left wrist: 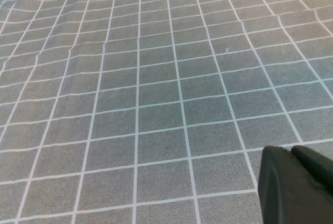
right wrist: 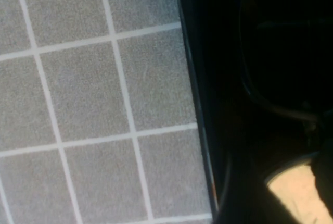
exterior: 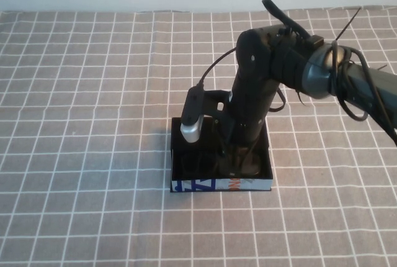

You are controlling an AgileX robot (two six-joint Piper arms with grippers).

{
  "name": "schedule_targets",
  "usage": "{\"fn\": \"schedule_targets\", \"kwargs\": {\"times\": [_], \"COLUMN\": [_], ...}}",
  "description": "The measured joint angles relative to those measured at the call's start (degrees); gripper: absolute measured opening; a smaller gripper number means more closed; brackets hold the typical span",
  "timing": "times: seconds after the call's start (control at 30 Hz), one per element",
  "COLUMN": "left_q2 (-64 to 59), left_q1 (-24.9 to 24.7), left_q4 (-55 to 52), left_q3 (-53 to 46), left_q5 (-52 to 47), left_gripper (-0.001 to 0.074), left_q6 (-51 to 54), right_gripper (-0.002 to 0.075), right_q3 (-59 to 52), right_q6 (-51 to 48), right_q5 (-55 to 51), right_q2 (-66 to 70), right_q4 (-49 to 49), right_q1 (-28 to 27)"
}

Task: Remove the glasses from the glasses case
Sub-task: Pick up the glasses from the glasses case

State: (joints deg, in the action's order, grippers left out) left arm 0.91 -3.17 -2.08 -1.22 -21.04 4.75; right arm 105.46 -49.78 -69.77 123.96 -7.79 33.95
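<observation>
One arm only at the glasses case (exterior: 220, 185), mid-table: reaches right gripper (exterior: 239, 160) down into it, grip state impossible to tell. Shows glasses (right wrist: 281, 41) lying inside on black lining. Hangs left gripper (left wrist: 297, 182) above bare checked cloth (left wrist: 156, 88), jaws together.

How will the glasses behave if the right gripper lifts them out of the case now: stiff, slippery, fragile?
Probably light and fragile: the glasses show only a thin dark rim in the right wrist view. Smooth lenses may slip. With the right gripper down inside the glasses case, thin arms might snag on its walls. The left gripper is parked over bare cloth.
</observation>
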Motion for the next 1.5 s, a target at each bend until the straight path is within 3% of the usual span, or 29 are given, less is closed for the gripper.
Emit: {"fn": "schedule_targets", "kwargs": {"times": [1.03, 1.13, 1.33, 1.5], "left_q2": [0.0, 0.0, 0.0, 0.0], "left_q1": [0.0, 0.0, 0.0, 0.0], "left_q4": [0.0, 0.0, 0.0, 0.0], "left_q3": [0.0, 0.0, 0.0, 0.0], "left_q5": [0.0, 0.0, 0.0, 0.0], "left_gripper": [-0.0004, -0.0004, -0.0004, -0.0004], "left_q6": [0.0, 0.0, 0.0, 0.0], "right_gripper": [0.0319, 0.0277, 0.0085, 0.0085], "right_q3": [0.86, 0.93, 0.71, 0.71], "right_q6": [1.0, 1.12, 1.49, 2.29], "right_q5": [6.12, 5.84, 3.39, 3.19], "right_q2": [0.5, 0.89, 1.31, 0.79], "right_q4": [2.16, 2.09, 1.89, 1.89], "right_q1": [1.1, 1.1, 1.2, 1.2]}}
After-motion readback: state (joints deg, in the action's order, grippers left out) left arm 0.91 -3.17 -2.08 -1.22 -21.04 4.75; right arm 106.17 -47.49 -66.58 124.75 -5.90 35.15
